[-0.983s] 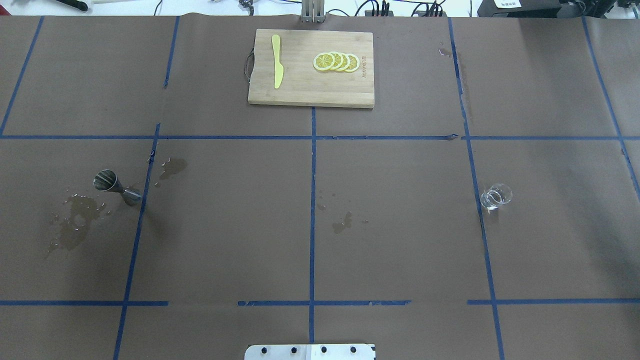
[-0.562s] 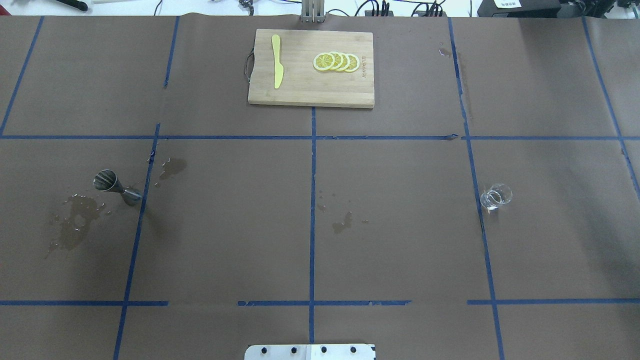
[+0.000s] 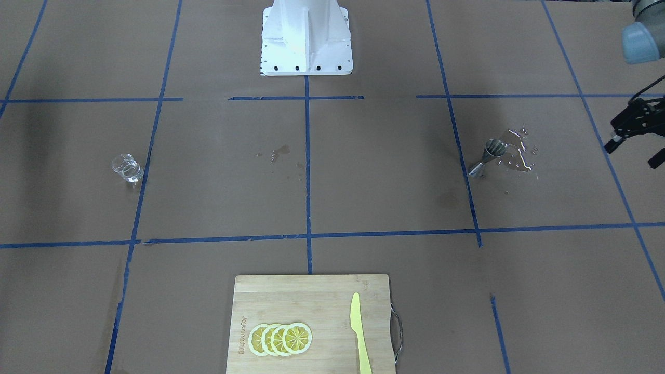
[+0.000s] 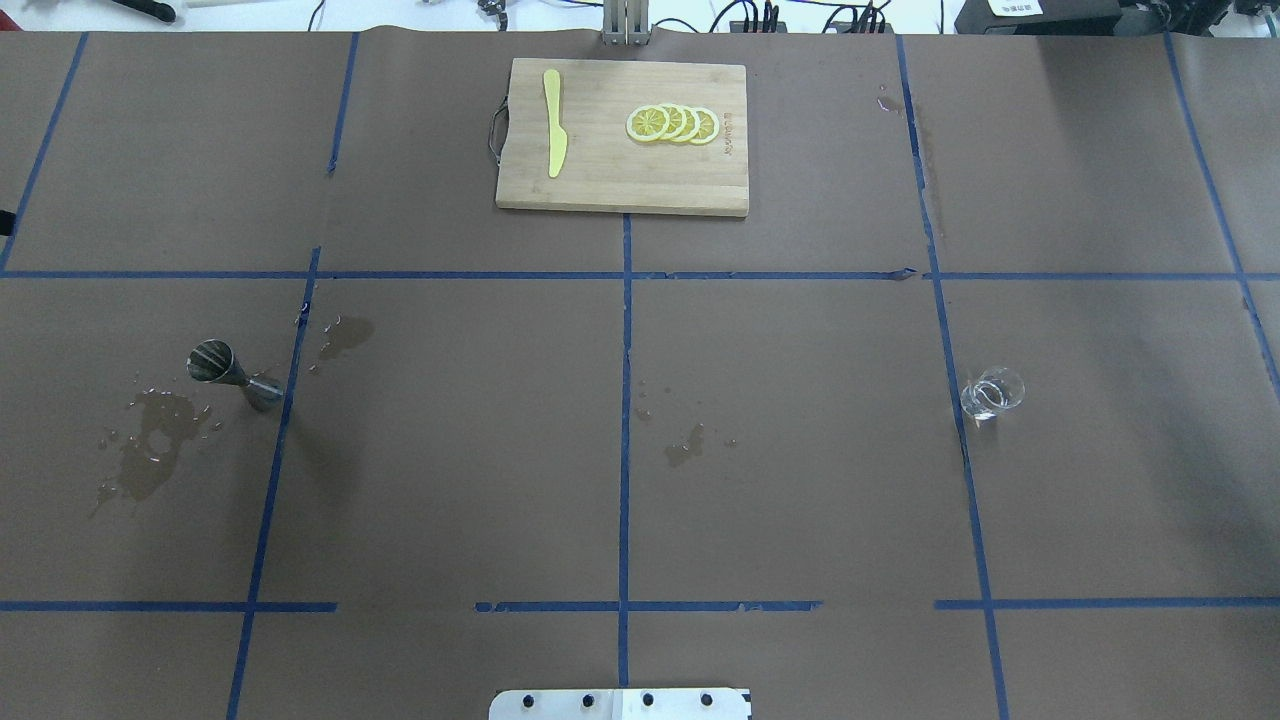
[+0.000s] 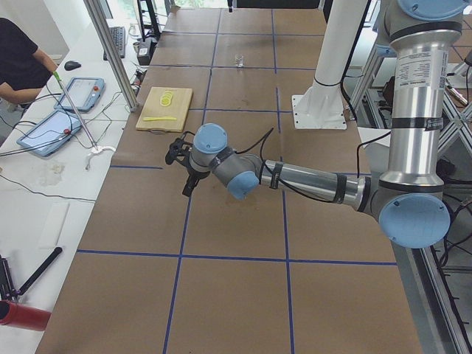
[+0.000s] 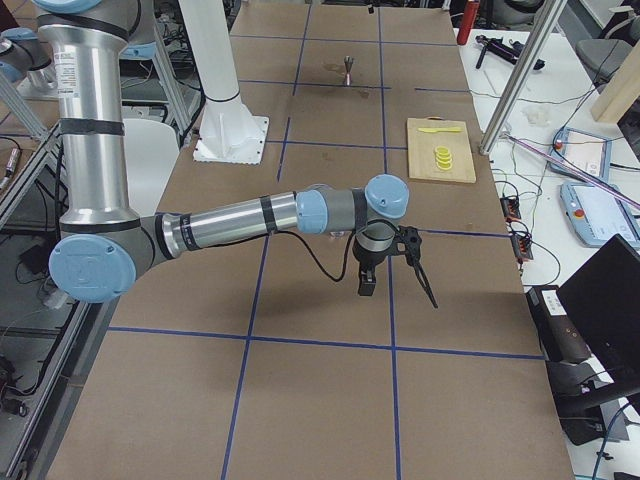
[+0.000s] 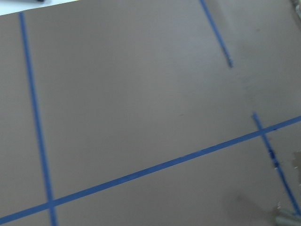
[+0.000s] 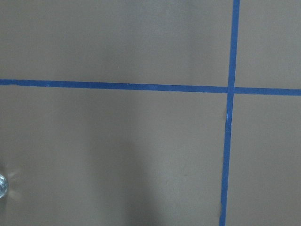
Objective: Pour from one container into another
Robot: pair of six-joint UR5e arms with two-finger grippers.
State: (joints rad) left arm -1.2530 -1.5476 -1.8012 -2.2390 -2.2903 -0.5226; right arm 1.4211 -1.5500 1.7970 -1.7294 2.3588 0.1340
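1. Left gripper (image 3: 630,155): black, two-finger. The front-facing view shows the jaws spread with nothing between them, hanging above the table's brown paper cover (image 3: 363,171) outboard of the jigger. Likely staged on the side of the vessel it would serve.

2. Right gripper (image 6: 398,295): black, two-finger, on the near arm in the right-end view. It appears only there, with the jaws parted. Nothing is visibly held.

3. Small shiny steel hourglass jigger (image 4: 232,373): probably the pouring vessel. It stands upright on the robot's left, beside a blue tape line (image 4: 270,470), with a wet patch (image 4: 145,455) just beside it.

4. Small clear rounded glass cup (image 4: 990,392): probably the receiving vessel. It stands upright on the robot's right, well apart from the jigger, so the jigger probably has to be carried across.

5. Bamboo cutting board (image 4: 620,185): far centre, bearing a yellow plastic knife (image 4: 553,125) and fanned lemon slices (image 4: 672,123). It lies clear of both vessels.

6. View notes. The overhead view shows both vessels but hardly any of either arm. The end views show the arms outstretched low. The right wrist camera catches only a sliver of the cup at its edge, and the left wrist camera shows mostly tape and paper.
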